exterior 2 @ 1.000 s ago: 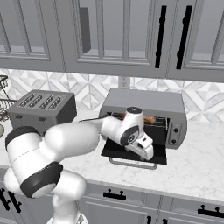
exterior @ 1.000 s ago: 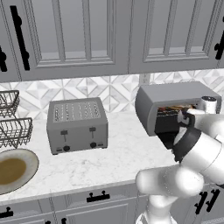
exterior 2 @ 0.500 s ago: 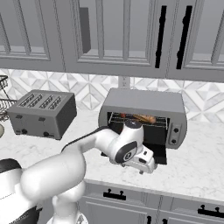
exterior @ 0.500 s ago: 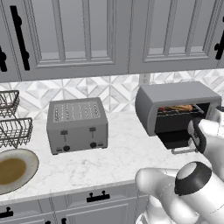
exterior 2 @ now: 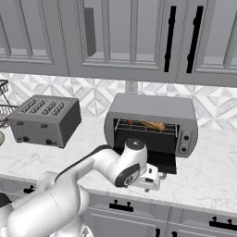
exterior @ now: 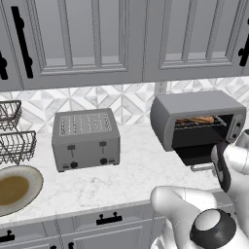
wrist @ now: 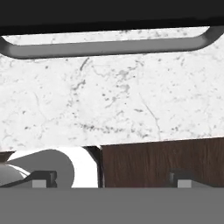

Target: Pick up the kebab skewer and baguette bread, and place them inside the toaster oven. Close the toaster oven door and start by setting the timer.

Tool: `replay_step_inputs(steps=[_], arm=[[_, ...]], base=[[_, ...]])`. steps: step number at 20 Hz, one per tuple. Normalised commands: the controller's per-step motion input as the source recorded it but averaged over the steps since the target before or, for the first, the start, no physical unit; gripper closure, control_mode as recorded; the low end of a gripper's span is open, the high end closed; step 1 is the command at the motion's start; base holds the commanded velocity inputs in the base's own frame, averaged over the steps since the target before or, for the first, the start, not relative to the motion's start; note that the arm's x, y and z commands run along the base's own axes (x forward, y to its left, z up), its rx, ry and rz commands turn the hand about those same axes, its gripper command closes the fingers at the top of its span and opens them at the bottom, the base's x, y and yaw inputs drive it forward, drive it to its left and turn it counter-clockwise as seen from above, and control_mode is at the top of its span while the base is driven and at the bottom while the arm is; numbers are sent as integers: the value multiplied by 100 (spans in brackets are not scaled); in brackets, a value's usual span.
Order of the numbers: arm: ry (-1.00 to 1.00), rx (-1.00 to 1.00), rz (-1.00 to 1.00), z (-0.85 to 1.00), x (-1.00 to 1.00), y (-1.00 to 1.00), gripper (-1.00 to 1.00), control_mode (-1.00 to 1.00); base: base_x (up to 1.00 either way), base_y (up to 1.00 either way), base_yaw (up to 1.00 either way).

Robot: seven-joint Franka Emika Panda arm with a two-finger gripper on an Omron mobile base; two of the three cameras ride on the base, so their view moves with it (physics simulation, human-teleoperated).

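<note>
The toaster oven [exterior 2: 152, 111] stands on the counter with its door [exterior 2: 157, 163] dropped open. On its wire rack lie the baguette bread [exterior 2: 154, 125] and, to its left, the kebab skewer [exterior 2: 131, 122]. My gripper [exterior 2: 149, 181] hangs low in front of the door's front edge, at the counter's rim. In the hand view my gripper [wrist: 111, 181] is open, its fingertips [wrist: 43, 178] wide apart with nothing between them. The door's silver bar handle [wrist: 105, 47] runs across the top there, above bare marble. From the left, the oven [exterior: 194, 114] shows the bread [exterior: 202, 119] inside.
A slotted pop-up toaster [exterior: 86, 138] sits left of the oven. Wire baskets [exterior: 9, 133] and a plate [exterior: 14, 188] are at the far left. Marble counter [wrist: 109, 100] lies between door and edge, with brown floor [wrist: 162, 162] below. Upper cabinets [exterior 2: 120, 37] hang overhead.
The hand has drawn back out of the oven mouth and dropped down in front of the open door, toward the counter's front edge. Jaws stayed open.
</note>
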Motion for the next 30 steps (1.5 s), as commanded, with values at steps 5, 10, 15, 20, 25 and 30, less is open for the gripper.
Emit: replay_step_inputs(steps=[5,10,15,20,25,30], arm=[[0,0,9,-30,50,-3,-100,-100],[1,1,2,-9,43,-6,-100,-100],[2,4,0,-14,21,0,-100,-100],[0,6,0,-8,39,0,-100,-100],[0,8,0,0,31,0,-100,-100],[0,7,0,-3,8,0,-100,-100]], base=[[0,0,0],[0,0,0],[0,0,0],[0,0,0],[0,0,0],[0,0,0]])
